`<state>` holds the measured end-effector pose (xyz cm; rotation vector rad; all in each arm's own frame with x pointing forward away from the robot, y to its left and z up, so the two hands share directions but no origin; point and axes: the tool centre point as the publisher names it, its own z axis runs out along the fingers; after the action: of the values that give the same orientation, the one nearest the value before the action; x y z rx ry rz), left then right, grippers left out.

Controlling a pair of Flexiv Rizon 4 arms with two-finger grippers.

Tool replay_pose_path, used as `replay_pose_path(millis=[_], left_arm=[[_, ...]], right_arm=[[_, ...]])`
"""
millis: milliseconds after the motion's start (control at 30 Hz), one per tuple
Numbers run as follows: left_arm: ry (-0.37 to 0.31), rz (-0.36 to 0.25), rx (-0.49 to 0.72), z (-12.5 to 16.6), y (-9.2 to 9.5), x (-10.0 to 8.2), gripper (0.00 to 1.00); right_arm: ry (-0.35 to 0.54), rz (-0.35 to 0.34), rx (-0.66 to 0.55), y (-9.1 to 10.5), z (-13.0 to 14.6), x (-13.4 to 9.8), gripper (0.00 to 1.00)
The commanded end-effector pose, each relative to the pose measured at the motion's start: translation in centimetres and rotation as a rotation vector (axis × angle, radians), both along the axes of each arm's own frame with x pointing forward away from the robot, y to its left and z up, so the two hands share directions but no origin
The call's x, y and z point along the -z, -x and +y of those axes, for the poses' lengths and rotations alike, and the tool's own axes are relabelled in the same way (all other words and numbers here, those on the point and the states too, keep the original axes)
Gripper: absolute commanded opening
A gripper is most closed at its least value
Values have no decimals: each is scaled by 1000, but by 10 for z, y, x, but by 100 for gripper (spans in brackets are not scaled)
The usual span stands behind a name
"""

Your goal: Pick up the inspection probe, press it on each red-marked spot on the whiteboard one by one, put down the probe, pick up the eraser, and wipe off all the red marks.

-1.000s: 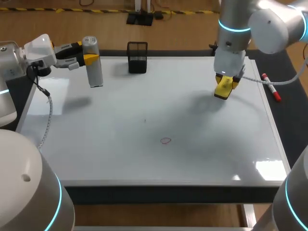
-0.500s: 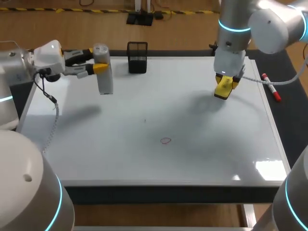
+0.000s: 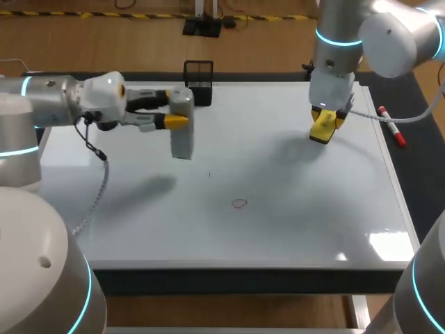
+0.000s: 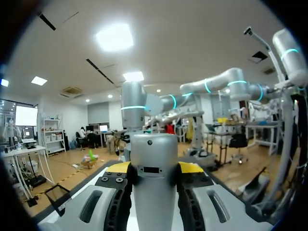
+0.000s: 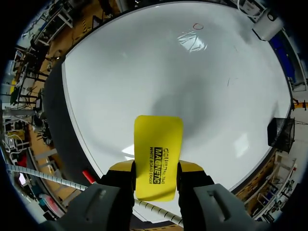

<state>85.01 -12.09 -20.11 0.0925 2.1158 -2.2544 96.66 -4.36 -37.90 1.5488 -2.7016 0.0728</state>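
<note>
Probe (image 3: pixel 181 132) upright, clear of the whiteboard (image 3: pixel 292 229) over its far-left part, clamped near the top from both sides by the left gripper's (image 3: pixel 174 109) fingers. Tip kept downward, seemingly for pressing on the red mark (image 3: pixel 239 203) toward the middle of the near edge. Eraser (image 3: pixel 322 130) pinched between the right gripper's (image 3: pixel 324 124) fingers, low over the far-right part, probably parked out of the way until wiping.
</note>
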Motion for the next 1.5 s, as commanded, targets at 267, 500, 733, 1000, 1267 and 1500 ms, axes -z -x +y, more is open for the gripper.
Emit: replay_pose_path(millis=[267, 500, 733, 1000, 1267, 1500], left_arm=[[1, 15, 114, -46, 31, 7, 0], [15, 15, 173, -70, 58, 11, 0], [31, 19, 190, -82, 76, 16, 0], [45, 28, 175, -95, 91, 25, 0], [55, 33, 165, -110, 99, 32, 0], [79, 38, 147, -116, 98, 40, 0]], right_arm=[[4, 0, -1, -1, 0, -1, 0], [4, 0, -1, -1, 0, -1, 0], [4, 0, -1, -1, 0, -1, 0], [4, 0, -1, -1, 0, -1, 0], [4, 0, -1, -1, 0, -1, 0], [4, 0, -1, -1, 0, -1, 0]])
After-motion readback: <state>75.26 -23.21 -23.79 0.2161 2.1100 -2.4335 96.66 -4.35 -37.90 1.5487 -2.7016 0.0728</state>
